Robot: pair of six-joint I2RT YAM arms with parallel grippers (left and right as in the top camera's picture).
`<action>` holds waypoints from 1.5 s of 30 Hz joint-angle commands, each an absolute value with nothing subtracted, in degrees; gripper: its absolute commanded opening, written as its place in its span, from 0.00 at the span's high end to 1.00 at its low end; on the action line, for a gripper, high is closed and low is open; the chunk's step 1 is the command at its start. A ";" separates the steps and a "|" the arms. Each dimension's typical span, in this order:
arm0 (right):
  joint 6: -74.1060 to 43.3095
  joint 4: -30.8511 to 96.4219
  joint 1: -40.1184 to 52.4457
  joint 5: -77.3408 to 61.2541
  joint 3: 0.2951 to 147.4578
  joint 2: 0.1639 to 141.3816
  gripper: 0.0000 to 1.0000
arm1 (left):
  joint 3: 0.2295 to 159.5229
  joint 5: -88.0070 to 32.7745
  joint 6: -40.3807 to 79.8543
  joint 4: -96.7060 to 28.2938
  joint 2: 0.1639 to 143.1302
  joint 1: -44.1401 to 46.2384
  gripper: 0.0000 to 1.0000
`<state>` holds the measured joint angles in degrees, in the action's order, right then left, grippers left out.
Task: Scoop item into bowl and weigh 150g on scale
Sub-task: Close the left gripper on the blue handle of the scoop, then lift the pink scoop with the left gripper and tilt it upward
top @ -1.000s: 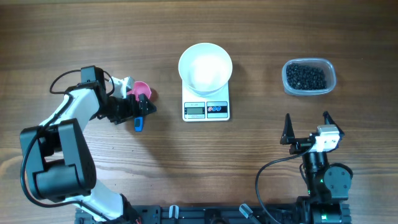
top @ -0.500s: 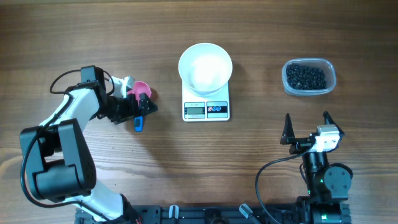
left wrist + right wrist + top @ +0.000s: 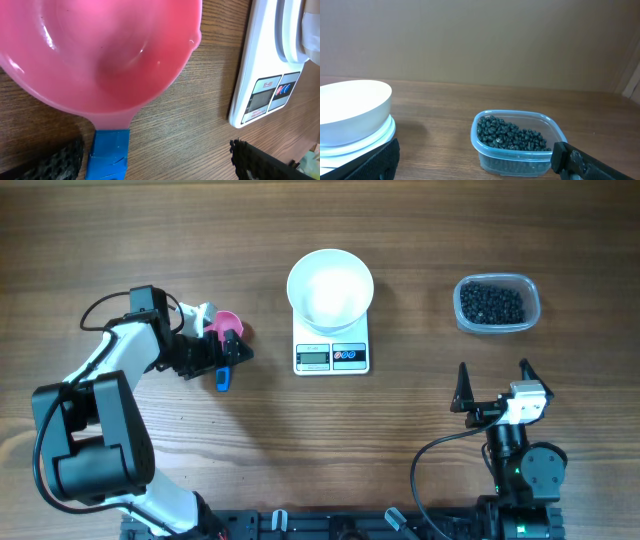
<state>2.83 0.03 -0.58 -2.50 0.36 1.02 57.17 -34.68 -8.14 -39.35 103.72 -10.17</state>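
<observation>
Beads (image 3: 491, 304) in tub (image 3: 535, 298) well ahead of right hand (image 3: 493, 370), fingers apart; left hand (image 3: 232, 348) spread above pink scoop (image 3: 100, 50)

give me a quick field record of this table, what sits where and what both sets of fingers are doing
bowl: white, on the scale, looks empty
scale: table centre, display toward the robot
item: black beads in clear tub, right of scale
scoop: pink, blue handle, lying left of scale
left fingers: open, either side of scoop handle, not closed on it
right fingers: open, holding nothing, near own base
</observation>
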 commanded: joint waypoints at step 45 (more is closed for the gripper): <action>2.98 -0.12 -0.82 -2.11 0.30 1.04 0.00 | 56.14 -34.52 -10.63 -38.96 108.53 -9.96 0.91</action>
